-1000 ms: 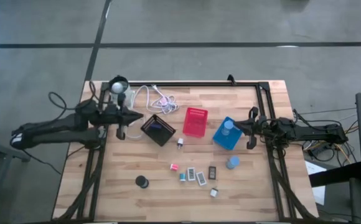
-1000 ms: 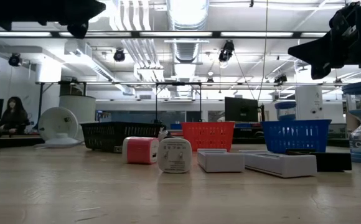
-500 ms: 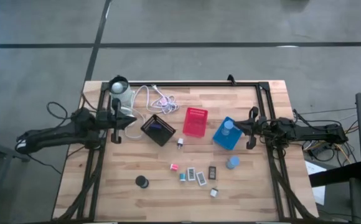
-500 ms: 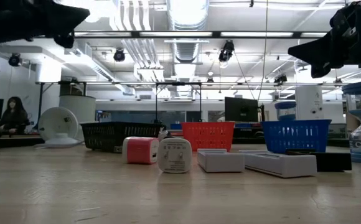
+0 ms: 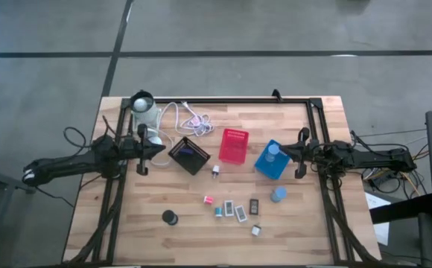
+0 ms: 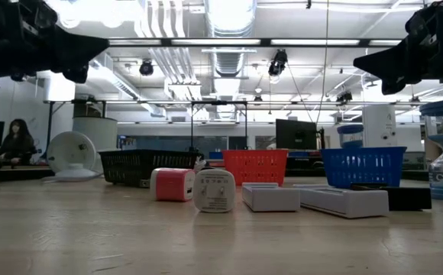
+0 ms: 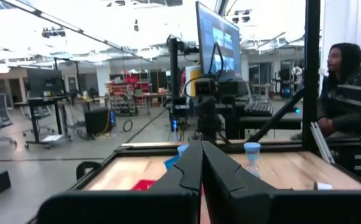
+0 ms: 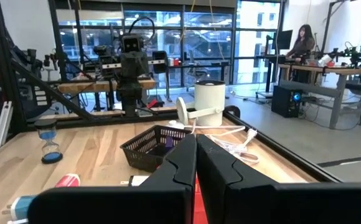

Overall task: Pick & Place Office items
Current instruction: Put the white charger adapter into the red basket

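Two claws, both closed and empty: left claw just short of the black bin; right claw beside the blue bin. The office items lie on open counter, well apart from both claws. Open the fingers before descending and steer clear of the bin rims.

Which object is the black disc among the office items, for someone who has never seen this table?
Start at the black mesh bin near the left pincer. Go toward the table's near edge, left of the row of small blocks. The black disc lies there alone: the only round, dark piece, well apart from the pink block and its neighbours.
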